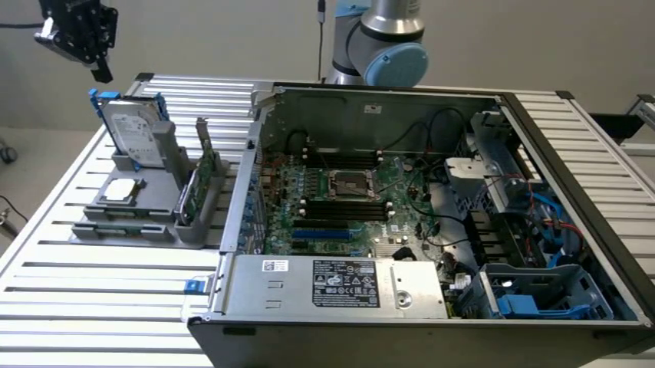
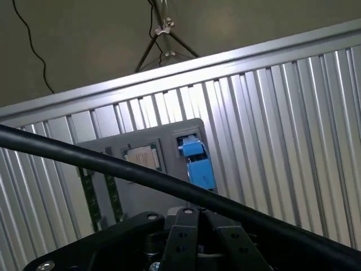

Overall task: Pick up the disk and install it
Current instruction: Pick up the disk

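Observation:
The disk (image 1: 133,132) stands upright on edge in a grey holder (image 1: 153,224) at the exterior view's left, its silver face with white label framed by a blue carrier. My gripper (image 1: 101,71) hangs in the air above and slightly behind the disk, well apart from it, shut with nothing in it. From the wrist view I look down on the disk's blue carrier edge (image 2: 197,165) in the holder (image 2: 169,200), far beyond the gripper (image 2: 189,213).
A small square silver chip (image 1: 121,190) (image 2: 141,156) and a thin green card (image 1: 199,180) share the holder. An open computer case (image 1: 409,192) fills the middle of the slatted table (image 1: 92,307), with blue drive bays (image 1: 532,295) at its near right corner. A black cable (image 2: 113,165) crosses the wrist view.

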Robot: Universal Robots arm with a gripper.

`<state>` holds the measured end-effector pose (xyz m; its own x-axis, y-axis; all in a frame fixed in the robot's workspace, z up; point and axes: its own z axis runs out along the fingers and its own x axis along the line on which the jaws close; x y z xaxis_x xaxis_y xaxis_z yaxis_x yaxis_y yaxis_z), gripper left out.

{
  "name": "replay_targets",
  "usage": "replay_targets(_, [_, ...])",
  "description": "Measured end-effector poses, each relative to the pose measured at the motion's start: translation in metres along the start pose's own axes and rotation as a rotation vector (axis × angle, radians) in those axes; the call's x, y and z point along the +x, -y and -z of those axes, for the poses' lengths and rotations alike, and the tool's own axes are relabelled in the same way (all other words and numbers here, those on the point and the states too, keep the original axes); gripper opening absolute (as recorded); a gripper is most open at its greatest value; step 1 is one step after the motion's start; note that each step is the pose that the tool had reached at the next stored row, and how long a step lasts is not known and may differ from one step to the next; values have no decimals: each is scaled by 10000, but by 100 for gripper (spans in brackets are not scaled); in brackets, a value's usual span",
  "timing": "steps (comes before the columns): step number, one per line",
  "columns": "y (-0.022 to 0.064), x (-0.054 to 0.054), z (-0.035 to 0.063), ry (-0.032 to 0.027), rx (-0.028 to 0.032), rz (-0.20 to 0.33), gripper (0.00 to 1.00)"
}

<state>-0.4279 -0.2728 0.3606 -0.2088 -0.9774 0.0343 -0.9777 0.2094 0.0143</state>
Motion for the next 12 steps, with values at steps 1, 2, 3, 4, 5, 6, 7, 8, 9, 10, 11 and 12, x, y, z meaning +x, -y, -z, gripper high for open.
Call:
replay_targets(1, [-1, 0, -7, 1, 4, 139, 11])
replay_targets(2, [-2, 0, -15, 3, 8, 268, 11])
replay_targets(3, [-3, -1, -24, 5, 14, 385, 11])
replay_targets(4, [-6, -1, -34, 9, 22, 494, 11])
replay_targets(5, [-8, -2, -43, 12, 29, 601, 11])
replay_targets(6, [-11, -3, -52, 13, 36, 694, 11])
replay_targets(7, [-14, -5, -61, 14, 43, 798, 11])
replay_targets(8, [-17, -6, -69, 14, 52, 894, 11])
replay_targets(9, [-20, -7, -77, 14, 59, 989, 11])
replay_targets(10, [-23, -9, -84, 13, 66, 1084, 11])
replay_targets(11, [-26, -11, -90, 13, 72, 1180, 11])
replay_targets(12, [-28, -13, -93, 11, 74, 1277, 11])
